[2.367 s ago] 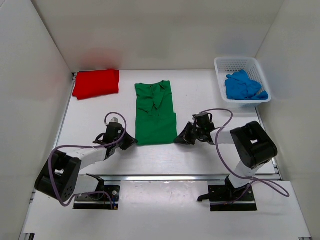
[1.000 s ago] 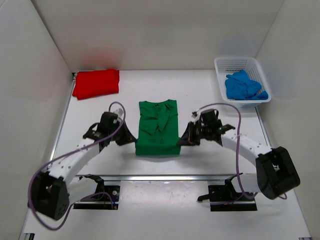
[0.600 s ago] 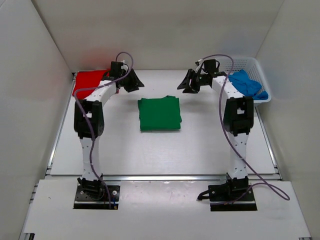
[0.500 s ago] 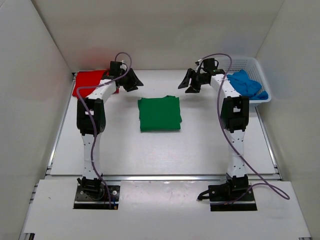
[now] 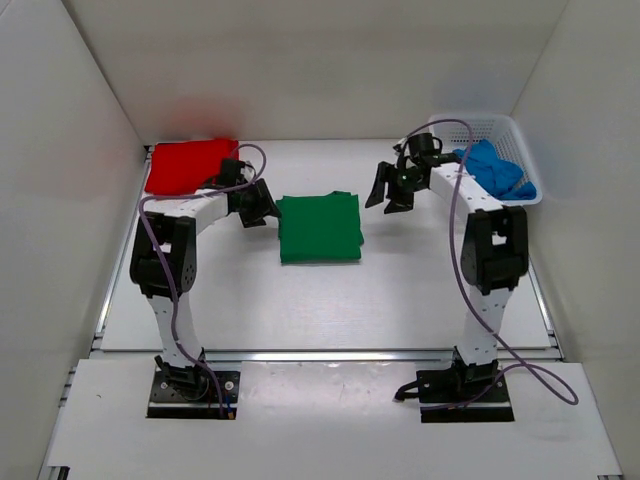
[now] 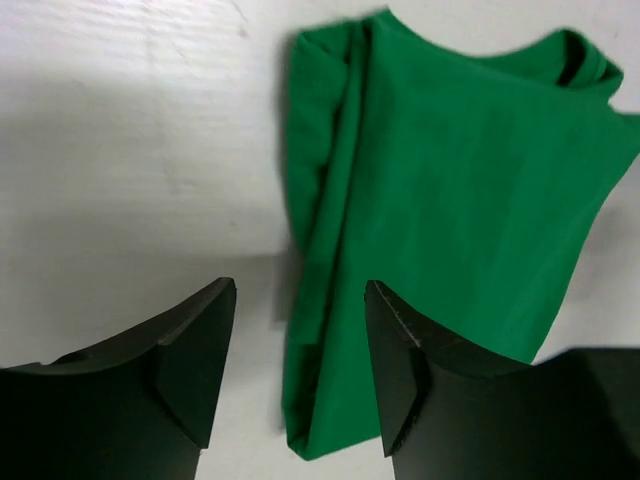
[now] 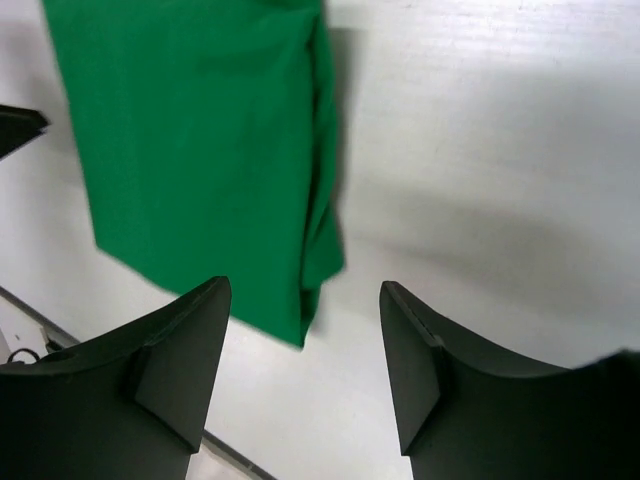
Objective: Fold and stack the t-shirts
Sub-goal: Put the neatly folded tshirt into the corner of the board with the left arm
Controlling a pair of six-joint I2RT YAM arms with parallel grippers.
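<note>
Green t-shirt (image 5: 319, 228) lies mid-table, folded to a compact rectangle, between the two grippers. Left gripper (image 5: 262, 206) sits just beside its far-left corner, jaws spread, nothing held; in the left wrist view the shirt's layered side folds lie below the gap. Right gripper (image 5: 387, 199) is off the far-right corner, jaws spread, empty. Red t-shirt (image 5: 190, 165) lies folded at far left. Blue t-shirt (image 5: 488, 172) lies crumpled in the white mesh basket (image 5: 448, 124).
</note>
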